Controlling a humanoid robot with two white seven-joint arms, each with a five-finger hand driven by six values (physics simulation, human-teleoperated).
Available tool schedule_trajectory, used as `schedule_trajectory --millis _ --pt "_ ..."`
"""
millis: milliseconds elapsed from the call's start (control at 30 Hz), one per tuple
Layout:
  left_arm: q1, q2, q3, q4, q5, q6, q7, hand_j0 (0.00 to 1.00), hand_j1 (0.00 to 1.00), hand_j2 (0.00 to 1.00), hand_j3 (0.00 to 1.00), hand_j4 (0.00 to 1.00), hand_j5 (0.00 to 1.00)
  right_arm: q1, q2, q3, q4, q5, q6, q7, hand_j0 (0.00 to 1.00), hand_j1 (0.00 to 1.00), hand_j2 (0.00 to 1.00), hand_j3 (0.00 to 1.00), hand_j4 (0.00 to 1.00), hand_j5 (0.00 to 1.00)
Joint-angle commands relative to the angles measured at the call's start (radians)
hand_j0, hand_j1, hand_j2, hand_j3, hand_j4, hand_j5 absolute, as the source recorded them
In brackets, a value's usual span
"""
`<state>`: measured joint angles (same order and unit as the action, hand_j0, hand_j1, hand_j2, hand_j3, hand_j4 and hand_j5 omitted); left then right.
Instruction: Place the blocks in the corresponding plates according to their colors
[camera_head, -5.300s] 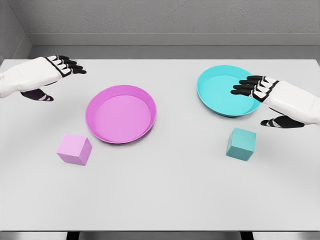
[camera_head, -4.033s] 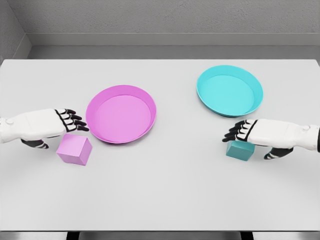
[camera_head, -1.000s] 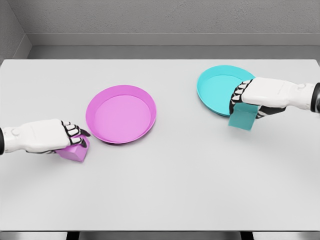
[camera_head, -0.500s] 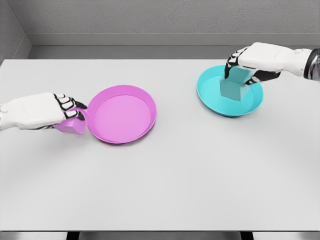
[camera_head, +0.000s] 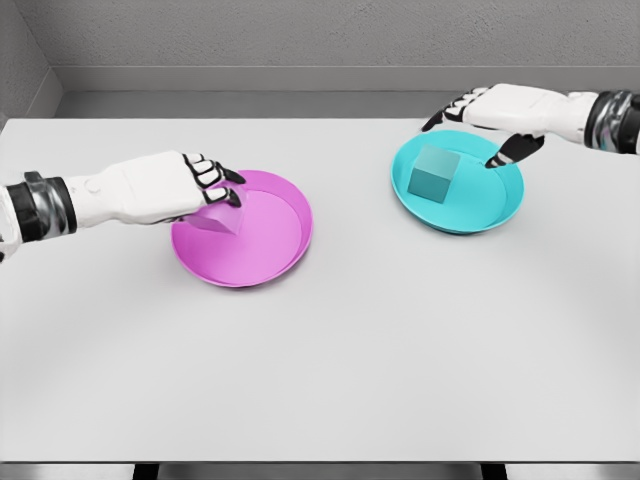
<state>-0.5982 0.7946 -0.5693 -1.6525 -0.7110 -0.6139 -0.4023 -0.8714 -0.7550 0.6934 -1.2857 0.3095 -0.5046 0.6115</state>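
1. Reaching in from the left edge of the tabletop (camera_head: 330, 370), the left hand (camera_head: 165, 188) has its fingers (camera_head: 215, 178) clamped on the pink block (camera_head: 218, 218).
2. The pink block hangs tilted over the left part of the pink plate (camera_head: 285, 245), inside the plate's rim; whether it touches the plate floor cannot be told.
3. The pink plate sits left of the tabletop's middle, nearer the far edge than the near one.
4. The right hand (camera_head: 500, 108) comes in from the right edge and hovers over the far rim of the cyan plate (camera_head: 480, 215).
5. Its fingers (camera_head: 445, 112) are spread apart and hold nothing, with the thumb pointing down toward the plate.
6. The teal block (camera_head: 432, 172) lies in the cyan plate, in its left half, apart from the right hand.
7. The cyan plate sits toward the far right corner of the tabletop, well apart from the pink plate.
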Motion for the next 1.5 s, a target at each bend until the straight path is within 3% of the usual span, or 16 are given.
schedule_trajectory --millis 0,133,233,400,467,533,800,867,1067,1233,1467 --pt "-0.005 -0.054 -0.047 0.031 -0.025 0.003 0.0 0.41 0.41 0.41 0.41 0.41 0.41 0.026 -0.073 -0.072 -0.096 -0.007 -0.008 -0.001 1.0 1.0 1.0 1.0 1.0 1.0" --pt "-0.029 -0.087 -0.09 0.085 -0.031 0.003 0.0 0.44 0.44 0.44 0.44 0.44 0.44 0.207 -0.179 -0.224 -0.25 -0.01 -0.087 -0.001 1.0 1.0 1.0 1.0 1.0 1.0" --pt "-0.057 -0.11 -0.116 0.117 -0.033 0.003 0.0 0.48 0.48 0.48 0.48 0.48 0.48 0.267 -0.21 -0.273 -0.25 -0.012 -0.106 -0.001 1.0 1.0 1.0 1.0 1.0 1.0" --pt "-0.058 -0.11 -0.115 0.122 -0.033 0.003 0.0 0.73 0.73 0.73 0.73 0.73 0.73 0.4 -0.248 -0.373 -0.251 -0.029 -0.106 -0.001 1.0 1.0 1.0 1.0 1.0 1.0" --pt "-0.066 -0.109 -0.115 0.122 -0.033 0.003 0.0 0.94 0.94 0.94 0.94 0.94 0.94 0.402 -0.247 -0.371 -0.251 -0.029 -0.106 -0.001 1.0 1.0 1.0 1.0 1.0 1.0" --pt "-0.066 -0.109 -0.113 0.122 -0.033 0.003 0.0 1.0 1.0 1.0 1.0 1.0 1.0 0.402 -0.247 -0.368 -0.251 -0.029 -0.106 -0.001 1.0 1.0 1.0 1.0 1.0 1.0" --pt "-0.088 -0.1 -0.104 0.12 -0.018 0.003 0.003 1.0 1.0 1.0 1.0 1.0 1.0 0.407 -0.237 -0.368 -0.25 -0.029 -0.106 -0.001 1.0 1.0 1.0 1.0 1.0 1.0" --pt "-0.088 -0.094 -0.072 0.112 0.007 0.003 0.008 1.0 1.0 1.0 1.0 1.0 1.0 0.41 -0.237 -0.368 -0.25 -0.029 -0.106 -0.001 1.0 1.0 1.0 1.0 1.0 1.0" --pt "-0.071 0.089 -0.05 0.077 0.156 0.003 0.008 1.0 1.0 1.0 1.0 1.0 1.0 0.407 -0.225 -0.37 -0.212 -0.029 -0.106 -0.001 1.0 1.0 1.0 1.0 1.0 1.0" --pt "-0.005 0.218 -0.043 0.057 0.295 0.003 0.008 1.0 1.0 1.0 1.0 1.0 1.0 0.397 -0.214 -0.37 -0.208 -0.026 -0.106 -0.001 1.0 1.0 1.0 1.0 1.0 1.0" --pt "0.044 0.281 -0.03 0.06 0.332 0.003 0.007 1.0 1.0 1.0 1.0 1.0 1.0 0.396 -0.211 -0.37 -0.205 -0.024 -0.106 -0.001 1.0 1.0 1.0 1.0 1.0 1.0"
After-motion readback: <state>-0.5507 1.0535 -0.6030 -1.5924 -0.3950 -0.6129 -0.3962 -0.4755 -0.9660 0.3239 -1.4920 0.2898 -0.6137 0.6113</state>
